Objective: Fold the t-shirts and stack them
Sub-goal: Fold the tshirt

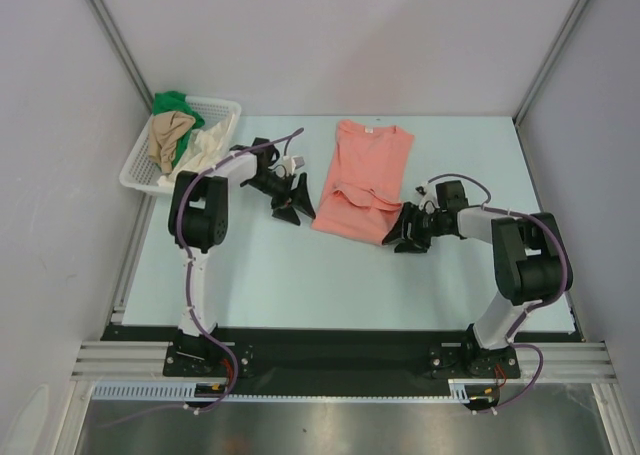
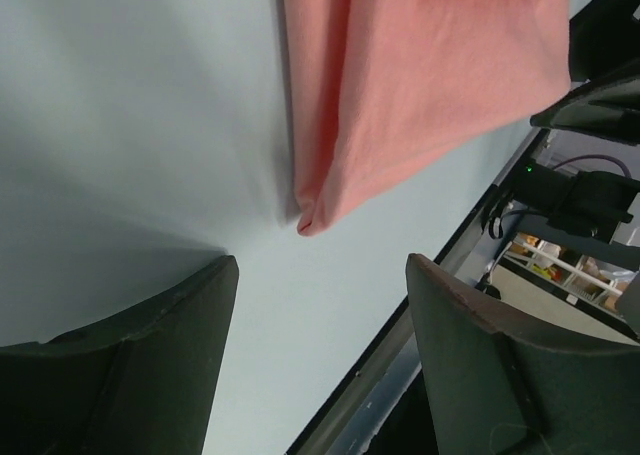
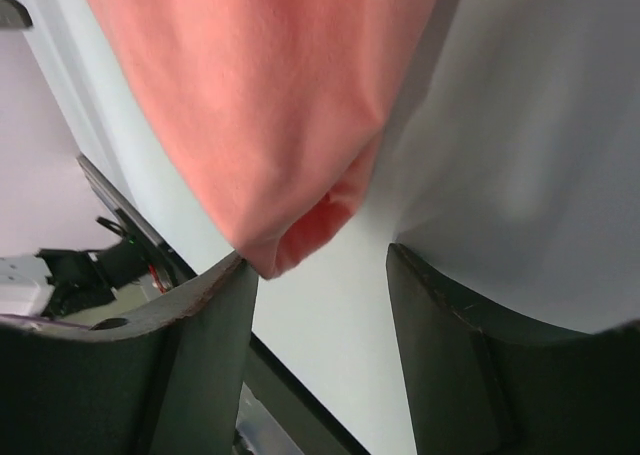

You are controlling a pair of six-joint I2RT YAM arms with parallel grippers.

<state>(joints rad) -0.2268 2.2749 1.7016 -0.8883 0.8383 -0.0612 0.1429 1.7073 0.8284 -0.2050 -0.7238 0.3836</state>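
Now the salmon-pink t-shirt (image 1: pixel 362 175) lies on the tabletop (image 1: pixel 300 275). Left fingers (image 2: pixel 140 375) and right fingers (image 3: pixel 170 375) stand spread at its near corners.

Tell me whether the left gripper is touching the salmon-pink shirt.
Apart. The left wrist view shows bare table between the shirt and the open left gripper.

Table (image 1: pixel 300 275): pale blue-grey, matte, evenly lit, only soft shadows. Back wall (image 1: pixel 330 35) plain white. Left wall panel (image 1: pixel 50 175) and right wall panel (image 1: pixel 600 125) also white, joined to it by slanted aluminium posts (image 1: pixel 108 35). Black strip (image 1: pixel 330 337) and aluminium rail (image 1: pixel 120 360) along near table edge. Brushed metal surface (image 1: pixel 330 430) below.
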